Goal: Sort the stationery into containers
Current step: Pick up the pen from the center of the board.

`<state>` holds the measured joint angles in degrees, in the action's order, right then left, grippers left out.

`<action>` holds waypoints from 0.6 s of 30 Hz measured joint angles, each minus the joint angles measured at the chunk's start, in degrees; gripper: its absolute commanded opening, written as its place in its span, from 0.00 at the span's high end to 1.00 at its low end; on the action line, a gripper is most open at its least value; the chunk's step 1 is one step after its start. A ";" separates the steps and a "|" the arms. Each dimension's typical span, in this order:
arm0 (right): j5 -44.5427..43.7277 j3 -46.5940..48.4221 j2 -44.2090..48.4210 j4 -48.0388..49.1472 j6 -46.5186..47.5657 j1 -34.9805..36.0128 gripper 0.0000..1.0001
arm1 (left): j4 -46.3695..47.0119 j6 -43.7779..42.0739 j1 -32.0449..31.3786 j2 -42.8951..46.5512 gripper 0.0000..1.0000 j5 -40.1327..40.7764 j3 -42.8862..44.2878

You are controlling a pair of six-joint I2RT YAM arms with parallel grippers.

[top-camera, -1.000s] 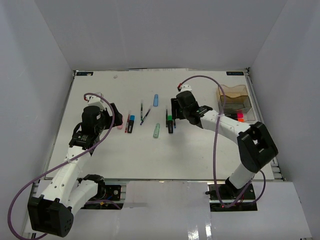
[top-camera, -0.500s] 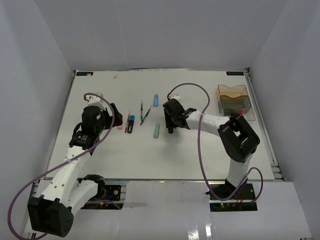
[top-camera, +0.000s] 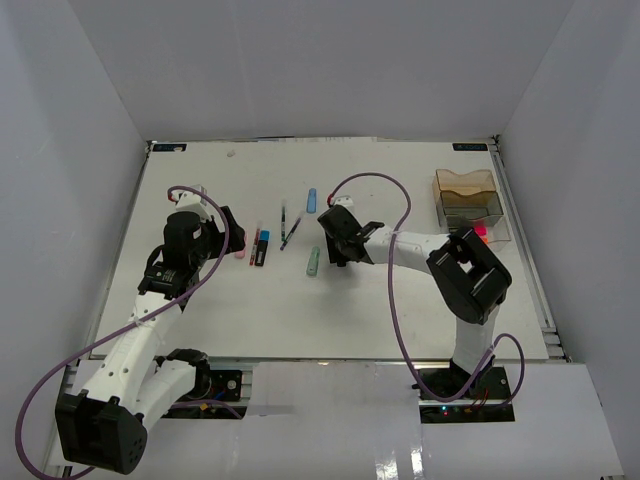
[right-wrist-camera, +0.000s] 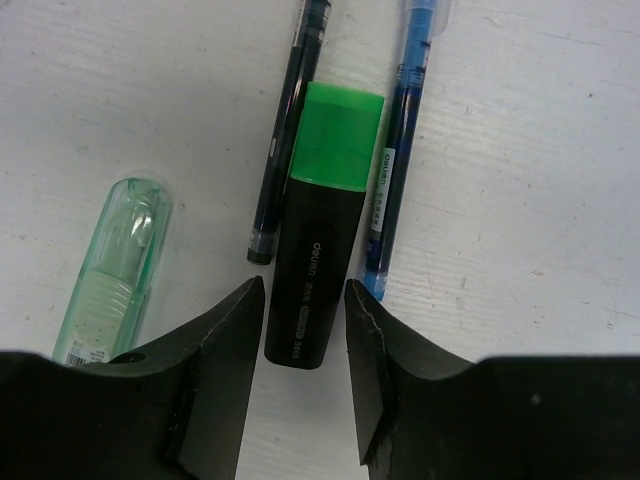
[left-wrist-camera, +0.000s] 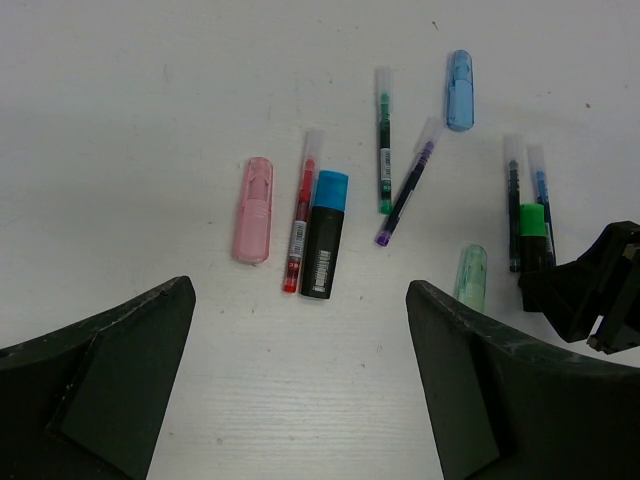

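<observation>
- Right arm had swung away from the trays at the desk's (top-camera: 300,320) far right corner and reached back to the loose items mid-desk.
- Right gripper (right-wrist-camera: 303,320) had come down over the green-capped marker (right-wrist-camera: 320,240). Jaws had narrowed to barely wider than the black barrel, one finger on each side. No firm clamp seen; marker lay flat on the desk, not lifted.
- Marker lay between a dark pen (right-wrist-camera: 290,130) and a blue pen (right-wrist-camera: 400,150), both just beside it; mint piece (right-wrist-camera: 110,270) near the left finger.
- Left gripper (left-wrist-camera: 300,330) hovered wide and empty toward the left edge, above the pink piece (left-wrist-camera: 252,210), red pen (left-wrist-camera: 300,225) and blue-capped marker (left-wrist-camera: 323,235).
- Amber tray (top-camera: 440,185) and clear tray (top-camera: 447,215) stood together; something pink-orange showed in the clear one.
- Judgement: the next pick was under way. A squeeze risked dragging in the neighbouring pens. Most stationery was unsorted.
</observation>
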<state>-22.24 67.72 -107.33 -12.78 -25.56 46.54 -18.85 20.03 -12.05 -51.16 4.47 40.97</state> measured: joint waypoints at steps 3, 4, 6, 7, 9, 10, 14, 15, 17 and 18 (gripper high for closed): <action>-0.09 0.00 -0.33 0.04 -0.42 0.09 0.56 | 0.02 0.00 0.00 0.00 0.02 0.00 0.00; -0.13 0.00 -0.48 0.07 -0.61 0.09 0.56 | 0.02 0.00 0.00 0.00 0.02 0.00 0.00; -0.15 0.00 -1.03 0.04 -0.83 0.09 0.57 | 0.02 0.00 0.00 0.00 0.02 0.00 0.00; -0.26 0.04 -1.20 0.28 -1.01 0.09 0.57 | 0.02 0.00 0.00 0.00 0.02 0.00 0.00; -0.37 0.07 -1.29 0.33 -1.14 0.09 0.57 | 0.02 0.00 0.00 0.00 0.02 0.00 0.00; -0.48 0.13 -1.38 0.35 -1.20 0.09 0.57 | 0.02 0.00 0.00 0.00 0.02 0.00 0.00; -0.81 0.42 -1.60 0.26 -1.40 0.11 0.67 | 0.00 0.00 0.00 0.00 0.02 0.00 0.00; -0.92 0.42 -1.60 0.26 -1.53 0.11 0.68 | 0.00 0.00 0.00 0.00 0.02 0.00 0.00; -1.09 0.42 -1.55 0.26 -1.73 0.11 0.71 | 0.00 0.00 0.00 0.00 0.02 0.00 0.00; -1.22 0.42 -1.49 0.15 -1.77 0.15 0.72 | 0.02 0.00 0.00 0.00 0.02 0.00 0.00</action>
<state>-23.46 68.14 -108.81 -12.62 -27.33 46.70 -18.83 20.03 -12.05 -51.16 4.47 40.97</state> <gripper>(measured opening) 0.367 0.978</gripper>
